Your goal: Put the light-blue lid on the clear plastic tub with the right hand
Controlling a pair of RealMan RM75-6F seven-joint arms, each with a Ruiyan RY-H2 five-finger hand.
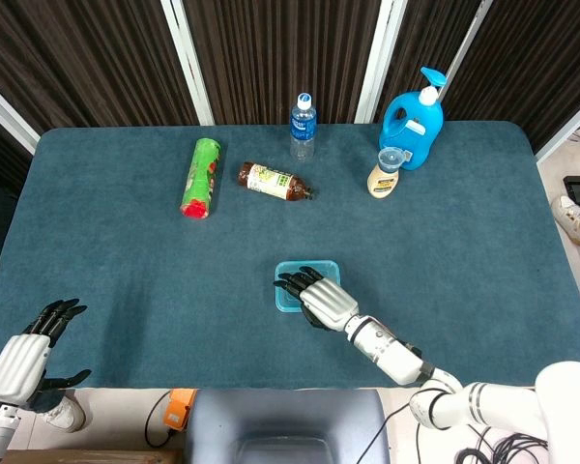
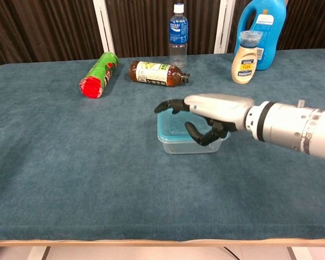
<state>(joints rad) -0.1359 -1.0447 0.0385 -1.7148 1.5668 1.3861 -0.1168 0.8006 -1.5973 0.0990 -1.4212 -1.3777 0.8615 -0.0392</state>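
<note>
Lid (image 2: pixel 176 123) on tub (image 2: pixel 189 143); right hand (image 2: pixel 211 111) above, fingers apart (holds nothing).

The right hand (image 1: pixel 321 301) lies over the tub (image 1: pixel 304 283), whose light-blue lid (image 1: pixel 309 273) sits on top. The left hand (image 1: pixel 24 360) hangs off the desk's (image 1: pixel 126 280) near corner, fingers apart, holding nothing.

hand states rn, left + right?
Left hand: open, fingers apart, holds nothing, off the near-left table edge.
Right hand: over the clear plastic tub, light-blue lid under it; grip cannot be told.
</note>
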